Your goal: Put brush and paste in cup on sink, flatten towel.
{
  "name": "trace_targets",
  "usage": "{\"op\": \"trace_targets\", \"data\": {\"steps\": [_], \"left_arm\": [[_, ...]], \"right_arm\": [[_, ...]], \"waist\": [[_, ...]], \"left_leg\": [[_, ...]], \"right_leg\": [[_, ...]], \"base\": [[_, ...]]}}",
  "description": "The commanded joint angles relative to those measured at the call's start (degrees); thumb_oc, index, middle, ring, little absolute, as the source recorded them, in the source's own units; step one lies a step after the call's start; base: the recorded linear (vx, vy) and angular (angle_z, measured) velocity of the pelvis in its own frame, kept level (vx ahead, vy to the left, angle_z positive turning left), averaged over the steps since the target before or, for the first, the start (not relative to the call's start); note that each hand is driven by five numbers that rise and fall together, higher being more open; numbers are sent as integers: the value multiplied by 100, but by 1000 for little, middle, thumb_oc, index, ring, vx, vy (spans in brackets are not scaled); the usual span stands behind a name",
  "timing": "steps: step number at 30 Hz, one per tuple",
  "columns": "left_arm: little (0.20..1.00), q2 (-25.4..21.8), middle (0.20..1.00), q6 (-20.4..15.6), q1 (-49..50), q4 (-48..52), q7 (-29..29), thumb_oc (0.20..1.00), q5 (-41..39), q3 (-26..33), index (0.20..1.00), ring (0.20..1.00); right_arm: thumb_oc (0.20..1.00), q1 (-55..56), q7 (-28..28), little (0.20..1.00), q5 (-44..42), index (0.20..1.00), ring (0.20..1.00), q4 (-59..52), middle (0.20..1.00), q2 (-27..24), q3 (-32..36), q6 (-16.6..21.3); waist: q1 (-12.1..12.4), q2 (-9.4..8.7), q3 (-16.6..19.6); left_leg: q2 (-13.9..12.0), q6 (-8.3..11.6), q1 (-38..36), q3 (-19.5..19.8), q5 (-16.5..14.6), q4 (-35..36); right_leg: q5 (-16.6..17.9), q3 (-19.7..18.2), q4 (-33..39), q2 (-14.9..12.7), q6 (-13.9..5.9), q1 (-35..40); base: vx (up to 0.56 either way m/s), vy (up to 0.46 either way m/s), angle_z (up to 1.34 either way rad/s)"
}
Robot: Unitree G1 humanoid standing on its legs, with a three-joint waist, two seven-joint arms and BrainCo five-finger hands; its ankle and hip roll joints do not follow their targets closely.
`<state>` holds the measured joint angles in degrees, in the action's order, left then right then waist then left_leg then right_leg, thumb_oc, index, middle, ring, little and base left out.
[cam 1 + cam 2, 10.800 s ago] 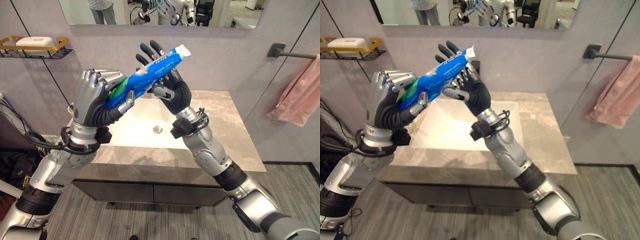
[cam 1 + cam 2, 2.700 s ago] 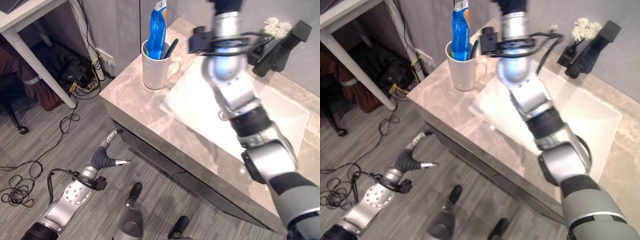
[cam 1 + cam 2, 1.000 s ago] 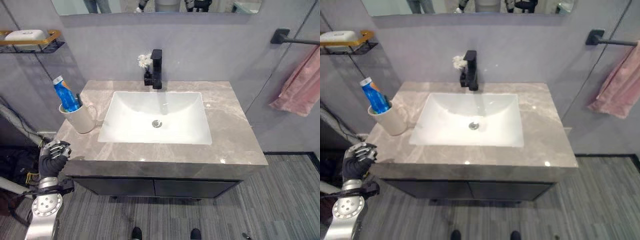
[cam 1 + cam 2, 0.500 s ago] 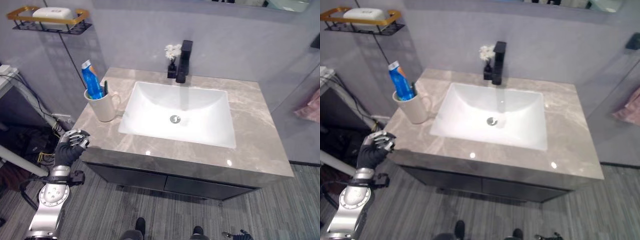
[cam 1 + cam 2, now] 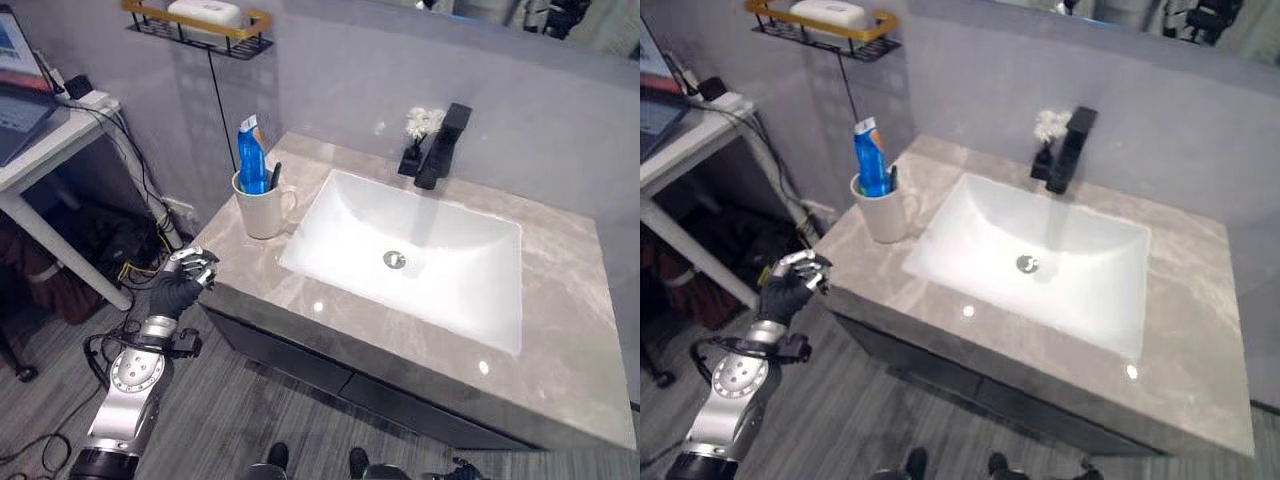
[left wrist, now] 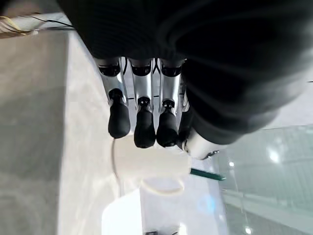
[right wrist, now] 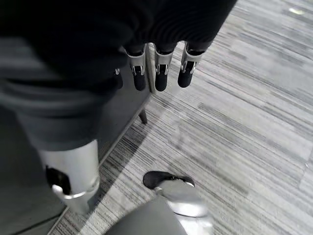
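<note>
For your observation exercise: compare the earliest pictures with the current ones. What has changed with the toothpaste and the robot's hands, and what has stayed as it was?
The toothpaste tube, earlier held up over the basin between both hands, now stands in the cup on the countertop beside the toothbrush. Both hands let go: the left hand hangs curled and empty by the counter's edge; the right hand hangs over the floor. The faucet and soap shelf are unchanged.

No legible text, number, label or sign is observed on any surface. Pale markings are noted on the blue toothpaste tube (image 5: 251, 159) standing in the cream ceramic mug (image 5: 260, 212) on the grey marble counter (image 5: 560, 300), but they are too small to be read. Bright content is seen on the screen of the open laptop (image 5: 18, 70) on the white side table (image 5: 50, 140); no characters can be made out there.
</note>
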<state>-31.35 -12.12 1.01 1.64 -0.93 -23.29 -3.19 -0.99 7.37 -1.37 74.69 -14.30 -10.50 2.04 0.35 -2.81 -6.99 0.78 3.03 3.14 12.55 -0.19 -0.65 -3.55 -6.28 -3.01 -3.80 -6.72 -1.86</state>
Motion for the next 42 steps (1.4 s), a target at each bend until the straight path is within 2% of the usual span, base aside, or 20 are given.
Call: {"op": "trace_targets", "data": {"steps": [1,2,3,5,10,15,20,25,27,28,30,31,32,34,35,37,39,42], "left_arm": [[200,-57,200,-250,-406,532,209,200,-249,-76,200,200],[200,-43,200,-210,-620,477,296,200,-350,-241,200,200],[200,-40,200,-204,-682,456,321,200,-350,-317,200,200],[200,-133,200,-142,-572,486,444,200,-404,-349,200,200],[200,-95,200,-14,-455,421,420,200,-727,-277,200,200],[200,-191,200,29,-478,372,338,200,-861,-117,200,200],[200,-314,200,35,-655,215,248,200,-811,-103,200,200],[200,-354,200,89,-889,123,175,200,-862,-184,200,200],[200,-343,200,138,-976,145,180,200,-931,-251,200,200],[200,-358,200,177,-897,207,180,200,-923,-145,200,200],[200,-368,200,190,-855,232,200,200,-923,-104,200,200],[200,-384,200,189,-838,241,226,200,-947,-62,200,200],[200,-440,200,220,-757,283,212,200,-1038,41,200,200],[200,-439,200,235,-734,283,210,200,-1044,73,200,200],[200,-429,200,275,-694,226,242,200,-1049,78,200,200],[200,-412,200,258,-698,209,263,200,-1089,45,200,200],[200,-353,200,326,-597,209,377,200,-1122,57,200,200],[200,-377,200,373,-541,239,450,200,-1242,61,200,200]], "right_arm": [[1000,109,50,1000,56,1000,1000,130,1000,18,-35,-53],[1000,240,65,1000,24,1000,1000,96,1000,3,108,-60],[1000,260,90,1000,-23,1000,1000,87,1000,5,170,-65],[1000,191,87,1000,-208,1000,1000,61,1000,80,294,-70],[1000,196,8,1000,-164,1000,1000,-41,1000,193,190,-68],[1000,255,-72,1000,-11,1000,1000,-19,1000,208,136,-118],[1000,315,-78,1000,55,1000,1000,48,1000,145,165,-171],[1000,377,-35,1000,-4,1000,1000,-45,1000,60,291,-190],[1000,357,-33,1000,-13,1000,1000,-32,1000,37,317,-219],[1000,355,-47,1000,1,1000,1000,-22,1000,26,351,-229],[1000,353,-57,1000,4,1000,1000,-14,1000,6,353,-241],[1000,352,-69,1000,0,1000,1000,9,1000,-7,374,-252],[1000,358,-92,1000,25,1000,1000,17,1000,-27,411,-283],[1000,374,-90,1000,49,1000,1000,31,1000,-26,406,-297],[1000,513,-99,1000,3,1000,1000,84,1000,-32,471,-311],[1000,571,-97,1000,-48,1000,1000,104,1000,-66,531,-315],[1000,698,-127,1000,-267,1000,1000,252,1000,-109,769,-338],[1000,747,-132,1000,-335,1000,1000,291,1000,-112,837,-348]], "waist": [[-180,-121,146],[-383,-46,204],[-467,6,237],[-507,91,288],[-529,65,359],[-541,78,335],[-541,52,279],[-640,-13,41],[-652,29,-125],[-641,30,-141],[-705,25,-130],[-744,9,-126],[-781,6,-181],[-795,6,-194],[-813,-37,-136],[-857,-57,-109],[-899,11,62],[-926,76,151]], "left_leg": [[478,-241,-168,-165,-578,-285],[158,-175,-108,-893,-527,-82],[57,-159,-125,-1156,-507,-7],[65,-175,-186,-1354,-433,97],[133,-244,-349,-1605,-512,149],[183,-299,-407,-1782,-580,99],[226,-364,-409,-1793,-659,17],[305,-496,-523,-1879,-761,-63],[304,-529,-586,-1908,-791,-126],[354,-552,-749,-2045,-929,-140],[375,-553,-858,-2067,-972,-104],[405,-553,-933,-2083,-1001,-81],[413,-534,-975,-2099,-1063,-184],[406,-521,-972,-2112,-1112,-279],[434,-471,-959,-2056,-1212,-409],[445,-471,-968,-2035,-1281,-445],[439,-410,-1029,-1912,-1362,-410],[382,-360,-1128,-1854,-1374,-338]], "right_leg": [[1265,97,636,-118,-200,-806],[1162,517,662,-292,-196,-719],[1167,602,707,-332,-208,-685],[1193,625,727,-403,-253,-618],[1238,432,728,-448,-297,-626],[1315,279,699,-470,-390,-680],[1306,255,492,-496,-451,-744],[1575,188,-364,-441,-677,-1150],[1597,406,-739,-486,-689,-1360],[1602,897,-631,-657,-615,-1527],[1691,954,-391,-655,-593,-1491],[1853,951,-129,-646,-583,-1557],[1988,1105,358,-654,-622,-1698],[1986,1165,491,-637,-614,-1696],[1870,1116,677,-617,-558,-1548],[1963,984,652,-614,-533,-1535],[2125,907,762,-547,-540,-1414],[2142,922,800,-516,-528,-1354]], "base": [[-47,-68,112],[21,-12,149],[51,21,237],[107,59,129],[51,38,-48],[33,50,-31],[-2,56,-21],[-44,95,-3],[-30,169,-29],[43,145,-34],[110,69,-50],[177,45,-40],[131,31,-23],[111,-3,-10],[161,-33,1],[161,-34,21],[211,-46,44],[141,-45,23]]}}
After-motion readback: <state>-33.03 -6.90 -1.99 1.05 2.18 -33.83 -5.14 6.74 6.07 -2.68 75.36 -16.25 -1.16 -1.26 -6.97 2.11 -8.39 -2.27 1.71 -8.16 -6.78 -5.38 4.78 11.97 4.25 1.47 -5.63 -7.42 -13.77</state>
